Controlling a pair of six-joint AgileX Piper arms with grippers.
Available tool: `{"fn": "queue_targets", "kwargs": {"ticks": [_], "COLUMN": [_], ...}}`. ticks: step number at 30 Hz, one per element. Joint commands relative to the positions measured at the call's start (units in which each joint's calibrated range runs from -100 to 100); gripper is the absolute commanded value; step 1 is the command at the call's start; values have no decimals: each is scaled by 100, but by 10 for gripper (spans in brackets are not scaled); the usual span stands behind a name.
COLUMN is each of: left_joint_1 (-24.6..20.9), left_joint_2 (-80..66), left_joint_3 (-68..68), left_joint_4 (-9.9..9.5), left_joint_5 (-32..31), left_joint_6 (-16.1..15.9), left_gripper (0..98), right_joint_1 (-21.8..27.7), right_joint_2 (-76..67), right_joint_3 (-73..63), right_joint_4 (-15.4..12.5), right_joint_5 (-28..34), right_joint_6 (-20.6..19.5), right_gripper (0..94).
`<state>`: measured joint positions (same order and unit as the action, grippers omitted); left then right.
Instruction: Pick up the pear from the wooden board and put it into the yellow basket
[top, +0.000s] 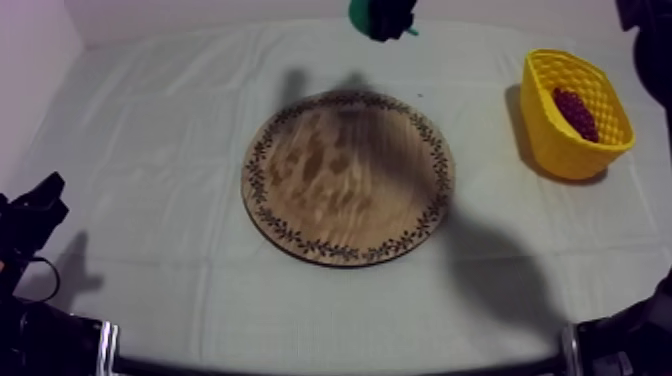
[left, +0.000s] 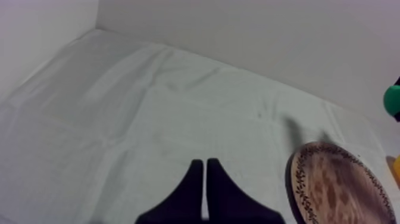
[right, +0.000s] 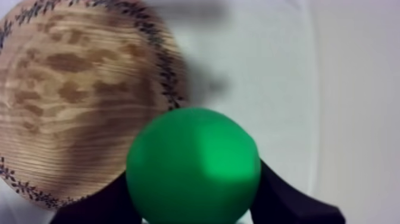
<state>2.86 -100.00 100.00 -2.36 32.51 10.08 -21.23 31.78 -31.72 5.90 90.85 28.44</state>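
Pear (right: 193, 164) off wooden board (top: 348, 178), clamped in right tool (top: 388, 14) above worktop (top: 150, 150) past board's far rim. Remaining: carry to yellow basket (top: 590, 150), release. Left tool (left: 204, 190) together, empty.

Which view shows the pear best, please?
The right wrist view: the pear sits large and near, held in the right gripper near the board. The top view shows green slivers around that gripper; the left wrist view, a green bit beyond the board.
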Motion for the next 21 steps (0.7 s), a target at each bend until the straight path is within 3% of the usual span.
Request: {"fn": "queue_targets", "kwargs": {"ticks": [1,11,21], "left_joint_1": [0,0,0], "left_joint_2": [0,0,0], "left_joint_3": [0,0,0], "left_joint_4": [-1,-1,-1], "left_joint_5": [-1,-1,-1], "left_joint_6": [1,1,1], "left_gripper": [1,1,1], "right_joint_1": [55,605,1363], "right_joint_2": [-274,-1042,-1417], "right_joint_3": [41,376,1035], "right_joint_4": [27,261,600], "right_joint_5": [25,-36,-522], "right_joint_6": [-209,-907,-1740], "right_gripper": [319,321,329]}}
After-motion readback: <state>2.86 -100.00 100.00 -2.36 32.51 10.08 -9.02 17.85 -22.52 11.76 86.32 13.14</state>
